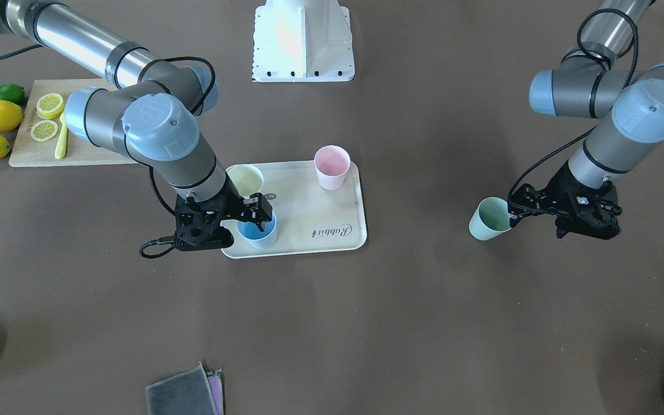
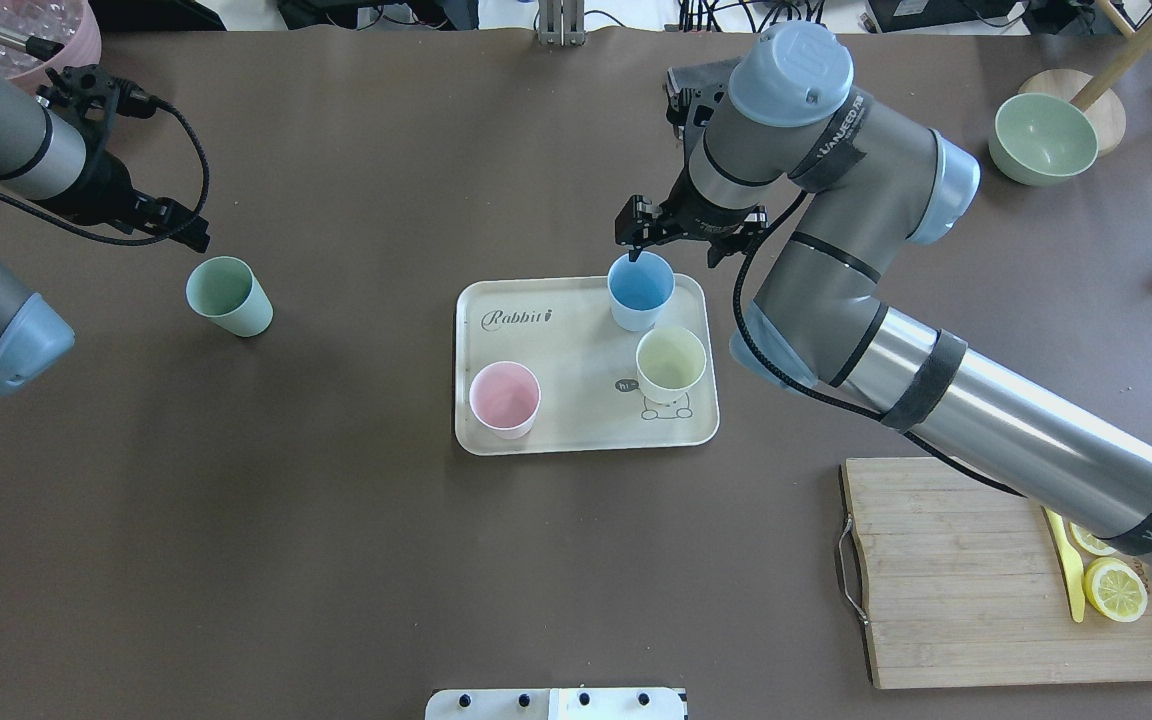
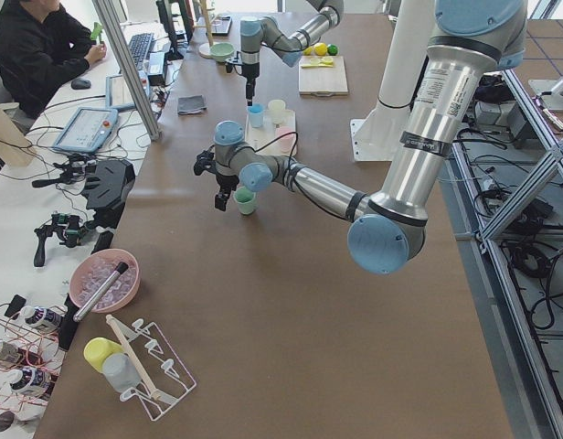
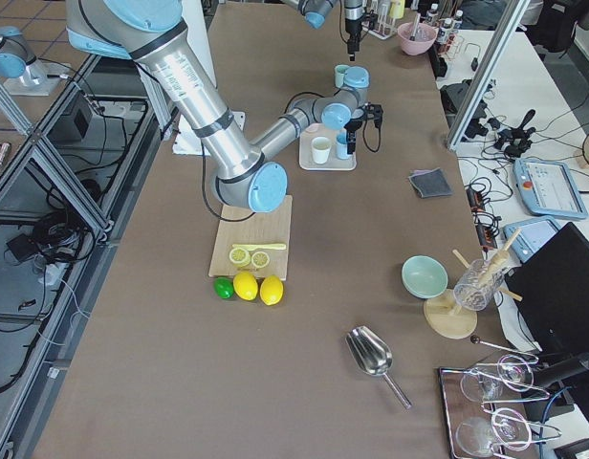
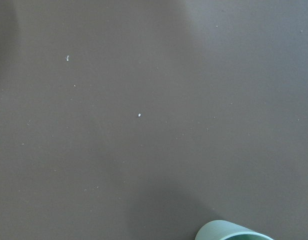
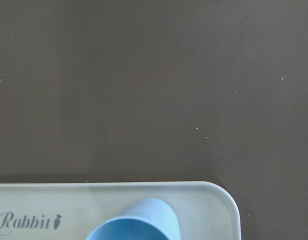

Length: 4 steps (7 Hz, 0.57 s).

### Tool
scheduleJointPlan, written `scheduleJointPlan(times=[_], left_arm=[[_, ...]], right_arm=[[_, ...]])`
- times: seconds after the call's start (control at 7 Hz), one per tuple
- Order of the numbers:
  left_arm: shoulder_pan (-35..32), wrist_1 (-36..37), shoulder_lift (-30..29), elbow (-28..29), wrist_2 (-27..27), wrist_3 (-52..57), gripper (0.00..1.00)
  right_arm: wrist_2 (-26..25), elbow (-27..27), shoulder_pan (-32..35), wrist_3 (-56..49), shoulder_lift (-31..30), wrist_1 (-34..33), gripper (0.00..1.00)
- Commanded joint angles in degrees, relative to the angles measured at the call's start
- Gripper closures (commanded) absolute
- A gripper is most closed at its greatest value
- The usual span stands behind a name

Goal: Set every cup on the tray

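In the overhead view the tray [image 2: 576,385] in the middle holds the pink cup [image 2: 504,398], yellow cup [image 2: 671,362] and blue cup [image 2: 640,288]; the mint cup [image 2: 228,295] stands alone at the left. The right gripper [image 2: 636,248] hangs at the blue cup's rim, the left gripper [image 2: 194,238] near the mint cup, and both are open. A wooden board [image 2: 956,570] with lemon slices [image 2: 1116,588] lies lower right.

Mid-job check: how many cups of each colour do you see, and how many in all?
Pale yellow cup: 1, on the tray
Pink cup: 1, on the tray
Light blue cup: 1, on the tray
Mint green cup: 1, on the table
Total: 4 cups
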Motion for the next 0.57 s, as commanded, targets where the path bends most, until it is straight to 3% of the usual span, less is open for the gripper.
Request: scheduleJointPlan(times=[0.0, 0.29, 0.43], left_arm=[[0.7, -4.5, 2.2, 0.1, 0.1, -2.6, 0.03], [3.6, -4.8, 2.6, 0.0, 0.7, -4.5, 0.05], [4.0, -4.8, 2.9, -0.2, 0.8, -4.7, 0.19]], right_arm=[[4.4, 0.6, 3.6, -0.1, 0.2, -0.1, 0.00], [8.0, 0.7, 7.0, -0.4, 0.1, -0.1, 0.00], [9.2, 0.7, 8.3, -0.8, -0.1, -0.1, 0.00]])
